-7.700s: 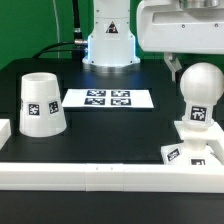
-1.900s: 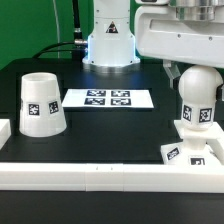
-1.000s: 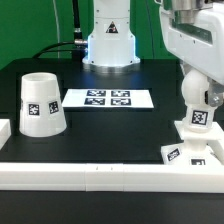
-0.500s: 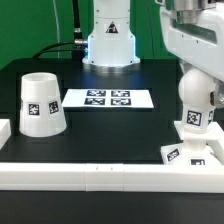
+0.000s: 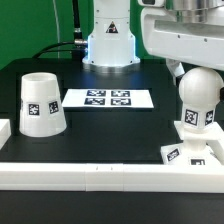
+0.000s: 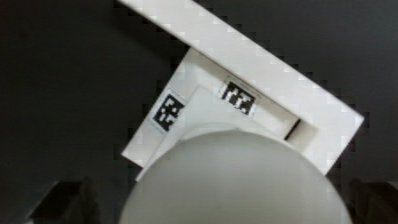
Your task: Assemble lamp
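Note:
The white bulb [image 5: 200,98] stands upright on the square base [image 5: 190,150] at the exterior view's right, near the front rail. My gripper [image 5: 196,66] hangs just above the bulb's round head, and one finger [image 5: 174,71] shows beside its top. In the wrist view the bulb head [image 6: 231,175] fills the space between my dark fingers [image 6: 64,204], with gaps on both sides, so the gripper [image 6: 214,208] is open. The base [image 6: 214,105] with its tags lies below. The tapered shade [image 5: 40,103] stands alone at the exterior view's left.
The marker board [image 5: 108,99] lies flat in the middle of the black table. A long white rail [image 5: 100,176] runs along the front edge and also shows in the wrist view [image 6: 249,50]. The arm's pedestal [image 5: 108,45] stands behind.
My gripper has turned slightly but still hangs over the bulb's head. The bulb stays upright on the base, its tag slightly turned. The shade has not moved.

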Robot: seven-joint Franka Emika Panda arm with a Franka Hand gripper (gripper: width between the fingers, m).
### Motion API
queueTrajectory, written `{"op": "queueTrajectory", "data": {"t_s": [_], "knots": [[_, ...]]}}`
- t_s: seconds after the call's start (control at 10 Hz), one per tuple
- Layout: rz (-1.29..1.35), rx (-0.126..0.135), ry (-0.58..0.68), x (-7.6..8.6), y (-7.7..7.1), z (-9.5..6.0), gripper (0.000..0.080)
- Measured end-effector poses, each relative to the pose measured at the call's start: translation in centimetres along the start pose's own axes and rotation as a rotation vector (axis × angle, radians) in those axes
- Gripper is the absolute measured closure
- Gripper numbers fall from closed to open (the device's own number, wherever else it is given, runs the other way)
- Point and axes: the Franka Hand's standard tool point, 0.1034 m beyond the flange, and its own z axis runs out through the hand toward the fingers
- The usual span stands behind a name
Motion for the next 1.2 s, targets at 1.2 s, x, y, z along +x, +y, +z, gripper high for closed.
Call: {"op": "queueTrajectory", "data": {"t_s": [1.2], "knots": [[-1.081, -0.095, 0.043, 0.66, 0.23, -0.39, 0.0100]]}}
